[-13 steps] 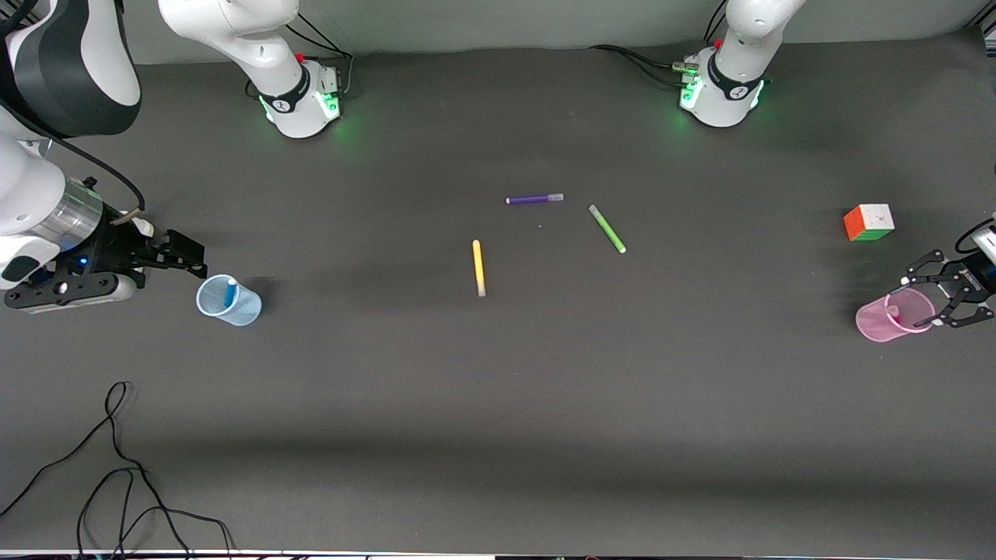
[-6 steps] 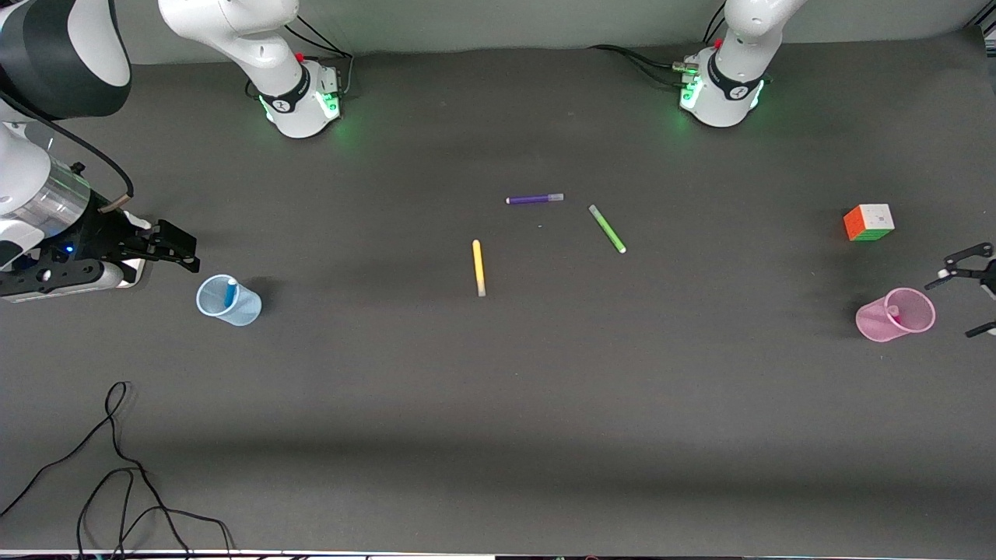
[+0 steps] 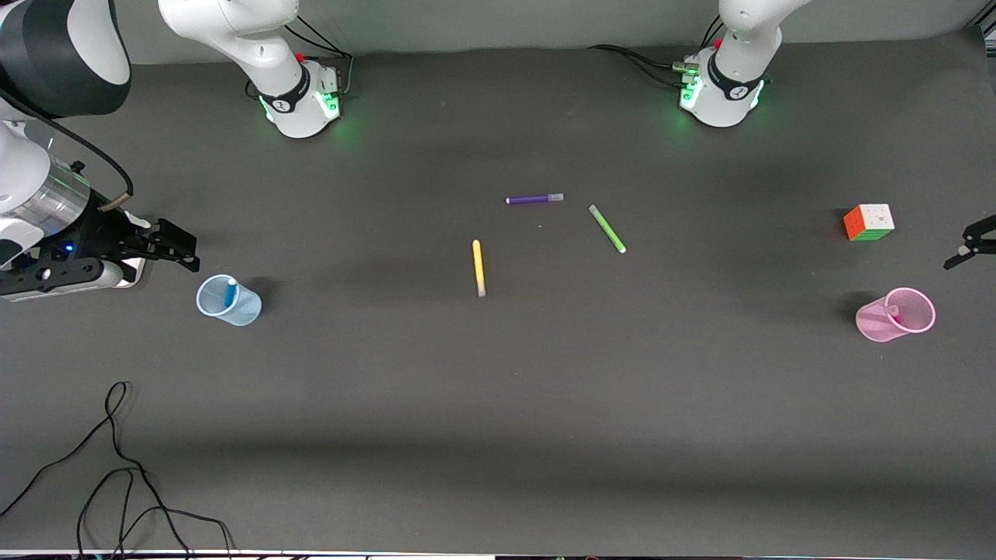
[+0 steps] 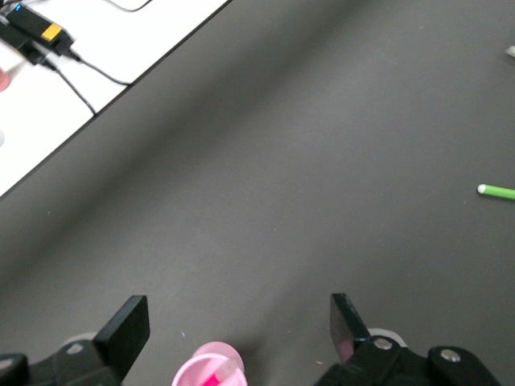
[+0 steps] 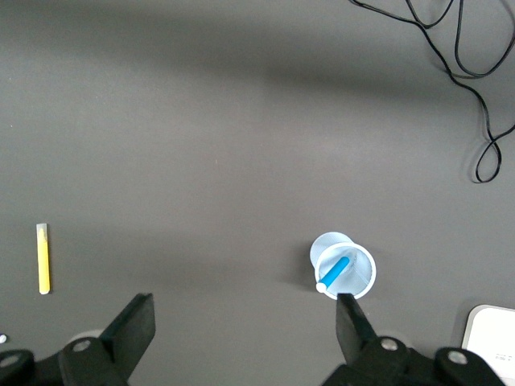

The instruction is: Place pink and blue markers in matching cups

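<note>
The pale blue cup [image 3: 228, 300] stands toward the right arm's end of the table with the sky-blue marker [image 3: 230, 292] upright in it. Both show in the right wrist view, cup [image 5: 354, 277] and marker [image 5: 334, 273]. My right gripper [image 3: 180, 247] is open and empty, up beside the blue cup; its jaws [image 5: 241, 322] are wide apart. The pale pink cup [image 3: 896, 313] stands toward the left arm's end, the pink marker [image 3: 893, 311] in it. My left gripper [image 4: 239, 322] is open and empty above the pink cup [image 4: 197, 371]; only one finger [image 3: 971, 241] shows in the front view.
A purple marker [image 3: 534, 199], a green marker [image 3: 607, 229] and a yellow marker [image 3: 478, 267] lie mid-table. A colour cube [image 3: 868, 222] sits farther from the front camera than the pink cup. A black cable [image 3: 117, 459] loops near the table's front edge at the right arm's end.
My left gripper has pulled away from the pink cup, mostly out of the front view. My right gripper backed slightly away from the blue cup, then held still.
</note>
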